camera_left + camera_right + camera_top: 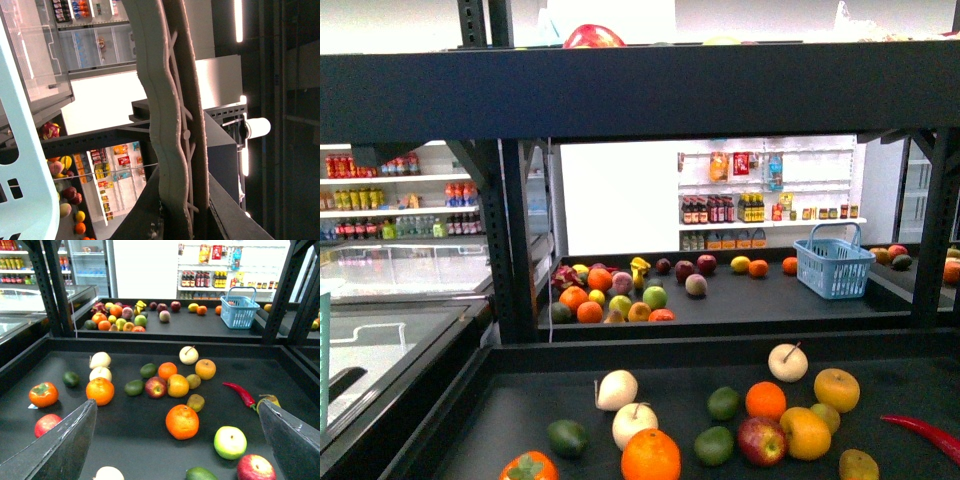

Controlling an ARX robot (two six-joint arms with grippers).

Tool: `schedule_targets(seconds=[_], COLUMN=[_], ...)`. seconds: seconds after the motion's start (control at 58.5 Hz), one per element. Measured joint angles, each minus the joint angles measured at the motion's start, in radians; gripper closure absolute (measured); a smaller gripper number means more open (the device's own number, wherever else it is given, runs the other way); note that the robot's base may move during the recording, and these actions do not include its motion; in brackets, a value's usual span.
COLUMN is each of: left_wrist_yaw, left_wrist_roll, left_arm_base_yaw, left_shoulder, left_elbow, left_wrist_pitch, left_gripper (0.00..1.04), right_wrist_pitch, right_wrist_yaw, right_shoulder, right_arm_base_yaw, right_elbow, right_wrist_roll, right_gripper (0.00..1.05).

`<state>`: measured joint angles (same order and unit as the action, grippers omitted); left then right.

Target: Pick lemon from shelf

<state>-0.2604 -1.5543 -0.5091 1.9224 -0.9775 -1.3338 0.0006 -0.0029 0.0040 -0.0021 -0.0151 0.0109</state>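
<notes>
1. Shop backdrop first, from the front view: white wall shelves of bottles (720,210) behind the black shelf (650,90), with a near tray of loose fruit below. Places the likeliest lemon (805,432) at the right of that tray, yellow and oval, touching a red apple (761,441) and just in front of an orange (765,400). Shows neither arm
2. Left wrist view: points up at ceiling lights and rack beams, with a pale green basket wall (20,165) alongside. Catches the left claw (175,150) only as a wavy finger seen edge-on, so cannot tell whether parted or closed. No lemon to be found
3. Right wrist view: looks down into the same tray. Right claw (176,405) spread wide, nothing between its fingers (65,440), hanging above the tray's near part. Lemon (178,385) just ahead, pressed against the apple (155,387), with a small olive fruit (193,381) touching its other side
4. Handling, as a judgement: light, firm, waxy-skinned and apt to roll. Best pinched across the short middle rather than the tapered ends, and from above, given the crowding neighbours
5. Only the right wrist view gives the claw's spread and the lemon's tight surroundings. Both that view and the front view give the shelf's tiers and the far tray with its blue basket (833,265)
</notes>
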Motion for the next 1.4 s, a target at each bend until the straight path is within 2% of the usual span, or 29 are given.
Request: schedule_targets(seconds=[0.581,0.701,0.735,0.821,1.077,1.214,1.402], left_wrist_yaw=[-0.028,-0.028,-0.028,-0.029,-0.033,-0.032,-0.036], left_wrist_roll=[-0.002,0.016,0.026,0.055,0.138,0.181,0.291], left_arm_base_yaw=[-0.017,-0.017,-0.017,-0.019,-0.031,-0.039,-0.046], left_shoulder=[0.107,0.109,0.109,0.106,0.052,-0.015,-0.118], left_elbow=[-0.001,-0.001,0.0,0.0,0.009,0.009,0.009], left_wrist_pitch=[-0.054,-0.056,-0.056,-0.039,0.151,0.29,0.58], left_gripper=[0.94,0.76,0.67,0.53,0.08,0.08,0.08], right_wrist_pitch=[0.0,0.0,0.0,0.0,0.0,0.0,0.0], right_wrist_yaw=[0.0,0.0,0.0,0.0,0.0,0.0,0.0], right_shoulder=[0.0,0.0,0.0,0.0,0.0,0.0,0.0], right_arm_base_yaw=[0.0,0.0,0.0,0.0,0.0,0.0,0.0], right_elbow=[0.0,0.0,0.0,0.0,0.0,0.0,0.0], right_wrist_roll=[0.0,0.0,0.0,0.0,0.0,0.0,0.0], right_gripper=[0.07,0.07,0.07,0.07,0.07,0.07,0.07])
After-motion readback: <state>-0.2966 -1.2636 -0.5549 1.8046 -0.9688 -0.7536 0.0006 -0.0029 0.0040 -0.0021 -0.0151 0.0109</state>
